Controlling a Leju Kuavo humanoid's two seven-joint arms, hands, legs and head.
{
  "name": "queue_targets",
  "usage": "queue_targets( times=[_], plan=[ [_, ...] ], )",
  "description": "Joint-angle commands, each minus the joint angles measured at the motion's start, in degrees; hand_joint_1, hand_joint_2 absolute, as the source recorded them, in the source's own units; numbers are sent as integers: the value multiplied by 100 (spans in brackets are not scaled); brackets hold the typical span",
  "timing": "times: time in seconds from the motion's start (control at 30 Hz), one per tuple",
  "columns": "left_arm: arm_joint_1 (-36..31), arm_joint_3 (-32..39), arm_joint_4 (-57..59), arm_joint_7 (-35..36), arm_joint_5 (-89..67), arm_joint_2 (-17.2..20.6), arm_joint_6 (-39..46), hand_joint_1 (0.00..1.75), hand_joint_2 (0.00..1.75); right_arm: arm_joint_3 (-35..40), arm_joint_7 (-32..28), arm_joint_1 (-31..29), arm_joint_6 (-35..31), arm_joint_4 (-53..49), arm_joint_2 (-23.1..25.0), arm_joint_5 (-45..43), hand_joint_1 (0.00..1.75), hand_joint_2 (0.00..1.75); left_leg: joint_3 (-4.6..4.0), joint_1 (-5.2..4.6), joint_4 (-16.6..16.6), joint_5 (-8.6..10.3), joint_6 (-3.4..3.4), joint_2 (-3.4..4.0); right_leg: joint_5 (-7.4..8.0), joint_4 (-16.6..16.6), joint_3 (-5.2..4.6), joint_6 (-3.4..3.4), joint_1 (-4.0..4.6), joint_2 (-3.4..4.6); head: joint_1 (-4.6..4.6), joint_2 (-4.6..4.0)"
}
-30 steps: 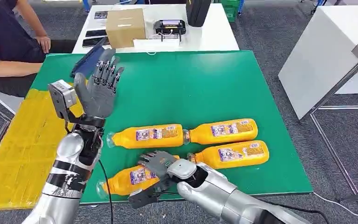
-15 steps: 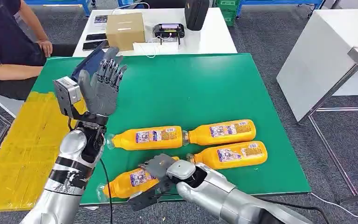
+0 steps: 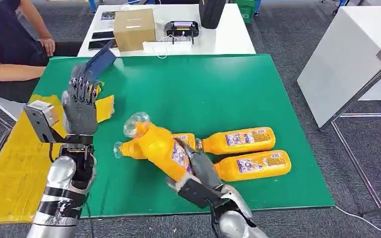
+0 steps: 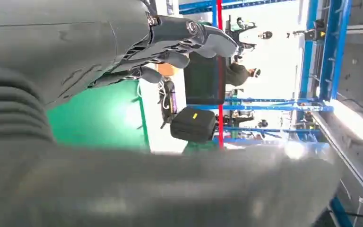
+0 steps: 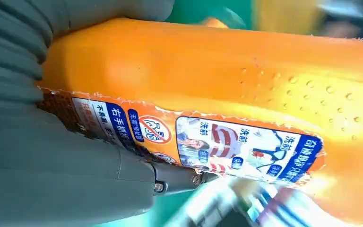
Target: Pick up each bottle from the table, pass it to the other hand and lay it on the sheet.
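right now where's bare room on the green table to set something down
The far half of the green table is bare, from the bottles back to the white table. The near left corner, between the left hand and the lifted bottle, is bare too. The lying bottles crowd the near right.

The held orange bottle (image 5: 246,90) carries a label (image 5: 203,142) with Chinese characters, "右手抓取" in white on blue, beside a red prohibition sign.
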Motion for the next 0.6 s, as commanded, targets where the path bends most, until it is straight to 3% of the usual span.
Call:
queue_targets(
  times=[0.03,0.27,0.6],
  plan=[
    [-119,-241,249,387,593,125,-750,0,175,-616,-283,476,-126,-1206,-58,-30,175,175,8,4,4,-9,-5,-9,-8,1,10,-7,1,16,0,0],
    [-7,-618,123,587,1174,234,-1649,0,175,-782,-256,329,-21,-1079,-118,-143,175,175,15,7,4,-13,-9,-5,-10,-3,17,-12,2,29,2,0],
    [184,-894,-334,529,1190,255,-1888,0,175,-1104,-120,117,172,-922,-168,-440,175,175,7,6,5,-12,-7,2,-7,-3,9,-8,3,29,0,0]
  ],
)
